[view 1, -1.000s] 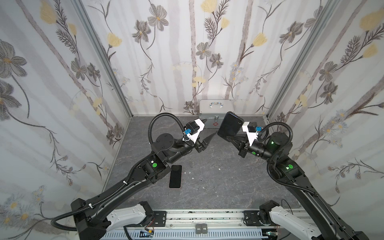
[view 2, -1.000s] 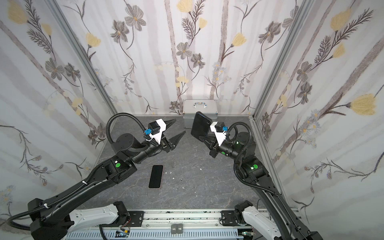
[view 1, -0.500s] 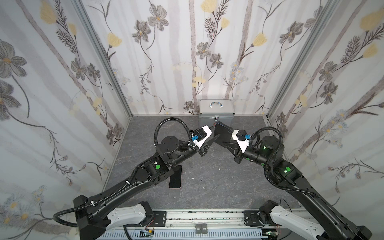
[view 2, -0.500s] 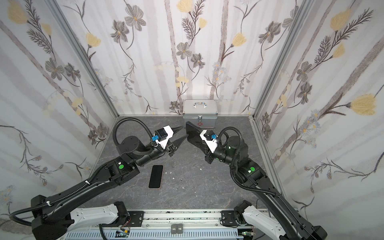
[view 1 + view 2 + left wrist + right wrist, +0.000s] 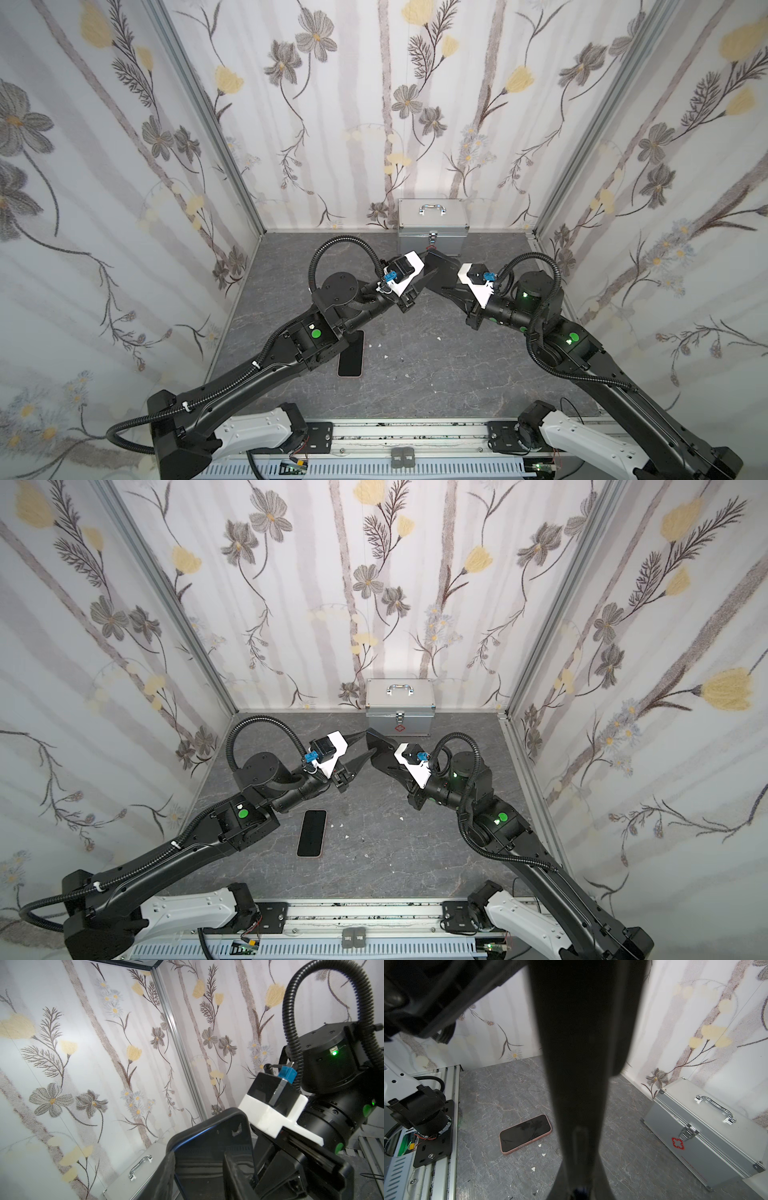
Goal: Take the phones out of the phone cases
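The left tool (image 5: 370,742) has narrowed and come in to the end of the black case (image 5: 207,1147), jaws half spread at its edge; whether they grip it I cannot tell. The right tool (image 5: 392,766), pinching the case, has lowered it. The phone (image 5: 312,832) is still in it; another lies apart on the surface (image 5: 374,845).

A phone (image 5: 311,833) with a dark screen and pink rim lies flat, screen up, on the grey counter (image 5: 395,854). Another phone, in a black case (image 5: 380,746), is held aloft, tilted, well apart from it.
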